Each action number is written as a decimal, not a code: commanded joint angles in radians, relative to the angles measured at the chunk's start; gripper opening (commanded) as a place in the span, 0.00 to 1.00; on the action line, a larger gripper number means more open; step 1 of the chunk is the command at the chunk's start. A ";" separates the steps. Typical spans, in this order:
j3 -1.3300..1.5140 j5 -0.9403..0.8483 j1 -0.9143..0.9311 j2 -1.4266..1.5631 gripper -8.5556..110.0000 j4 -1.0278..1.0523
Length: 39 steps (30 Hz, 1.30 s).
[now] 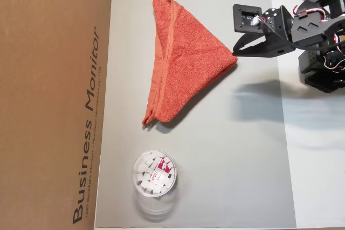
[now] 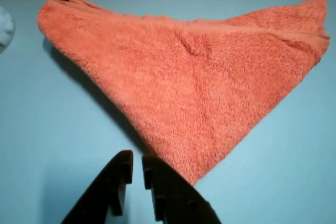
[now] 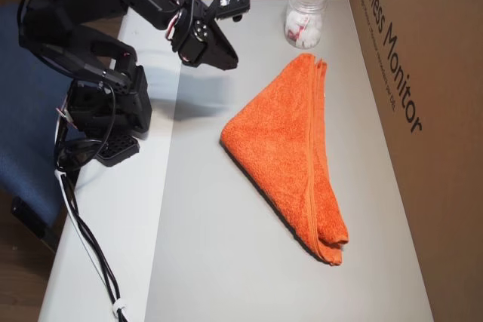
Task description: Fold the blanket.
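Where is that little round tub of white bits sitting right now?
In an overhead view the tub stands on the grey mat, near the bottom edge, just below the folded blanket and beside the brown cardboard box on the left.

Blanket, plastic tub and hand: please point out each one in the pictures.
blanket [image 1: 188, 63]: an overhead view, middle of the folded triangle.
plastic tub [image 1: 154, 175]: an overhead view, white pieces inside.
hand [image 2: 137, 170]: wrist view, gap between the two dark fingertips.

An orange-red blanket [image 1: 186, 60] is seen on a plain grey bench [image 1: 253, 149]. A black gripper [image 1: 235, 51] is shown. White pieces and a red-and-white label are held in a clear tub [image 1: 154, 176]. Black lettering is printed on a brown cardboard box [image 1: 48, 100].
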 commanded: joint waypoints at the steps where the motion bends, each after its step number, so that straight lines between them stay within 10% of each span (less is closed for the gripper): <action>1: 0.061 0.003 -0.003 0.121 0.07 0.006; 39: 0.678 0.002 0.000 0.686 0.07 0.011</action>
